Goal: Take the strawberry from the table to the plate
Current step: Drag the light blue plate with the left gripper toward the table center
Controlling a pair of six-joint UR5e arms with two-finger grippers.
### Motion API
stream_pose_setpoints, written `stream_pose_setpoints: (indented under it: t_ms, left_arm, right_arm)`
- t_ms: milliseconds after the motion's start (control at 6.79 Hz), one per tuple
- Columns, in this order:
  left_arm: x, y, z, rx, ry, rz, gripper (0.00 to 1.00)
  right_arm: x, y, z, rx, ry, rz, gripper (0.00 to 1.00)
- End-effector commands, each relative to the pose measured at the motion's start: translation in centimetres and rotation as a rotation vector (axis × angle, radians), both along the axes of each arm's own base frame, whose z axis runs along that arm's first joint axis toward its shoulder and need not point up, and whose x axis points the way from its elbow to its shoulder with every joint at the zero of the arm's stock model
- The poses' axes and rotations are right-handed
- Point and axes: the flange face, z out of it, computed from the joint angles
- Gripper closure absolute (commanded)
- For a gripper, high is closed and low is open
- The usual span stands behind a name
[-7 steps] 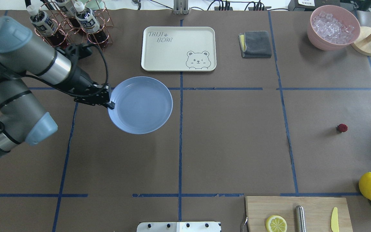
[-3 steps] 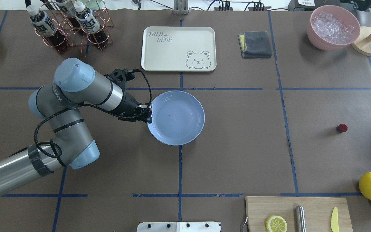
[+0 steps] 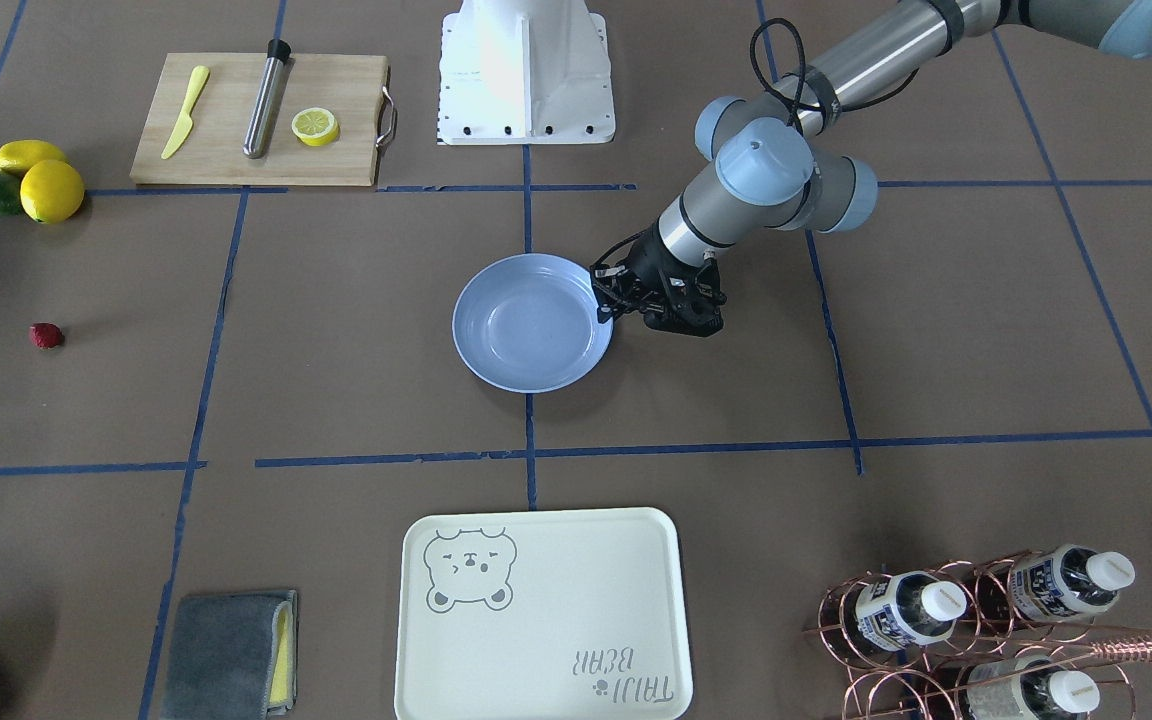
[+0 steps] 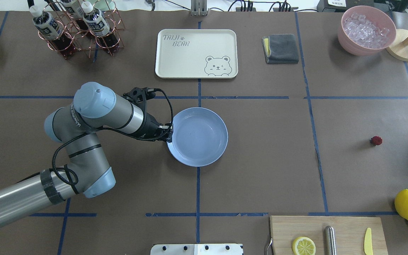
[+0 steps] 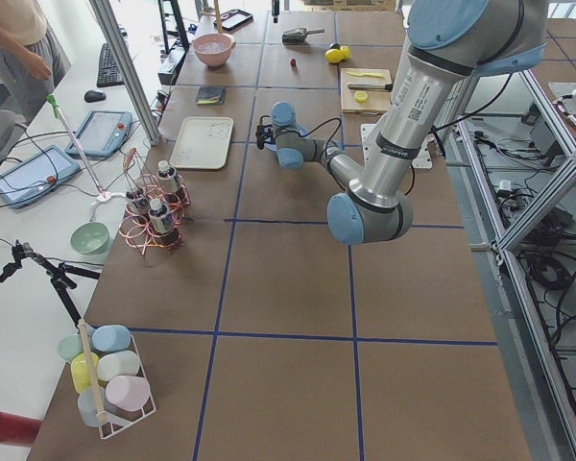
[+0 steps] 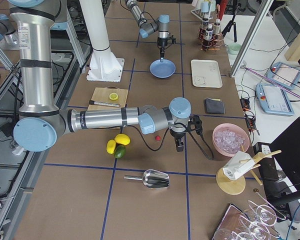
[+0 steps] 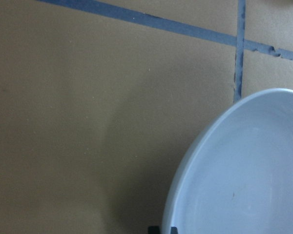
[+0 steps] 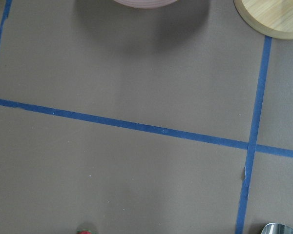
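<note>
While the left gripper (image 4: 169,132) is pinching the plate (image 4: 200,141) at its nine o'clock rim in the overhead view, the bite is looking shallow. It should be holding the plate level and lowering it gently onto the table (image 4: 260,159) before letting go. The strawberry (image 4: 376,140) is lying well apart toward three o'clock. The right gripper (image 6: 179,147) is hanging near it, whether spread or closed I cannot tell.

Glossy plate (image 4: 204,141) rests on matt papery table (image 4: 260,170).
</note>
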Motion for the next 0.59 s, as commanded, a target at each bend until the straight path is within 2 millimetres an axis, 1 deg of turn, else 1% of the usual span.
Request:
stream_pose_setpoints:
  t_ms: [0, 147, 295, 442]
  left_arm:
    - [0.3, 0.6, 0.4, 0.016, 0.016, 0.007, 0.32]
    - [-0.4, 0.7, 0.2, 0.023, 0.024, 0.003, 0.17]
    - [-2.1, -0.4, -0.1, 0.030, 0.032, -0.024, 0.16]
    - [-6.1, -2.3, -0.2, 0.040, 0.045, -0.075, 0.16]
  right_arm:
    - [-0.2, 0.0, -0.1, 0.001, 0.000, -0.004, 0.00]
    - [-1.3, -0.1, -0.5, 0.024, -0.005, -0.025, 0.00]
    - [-4.8, 0.0, -0.8, 0.053, -0.017, -0.064, 0.00]
    - [-6.7, 0.3, -2.1, 0.006, -0.064, 0.014, 0.00]
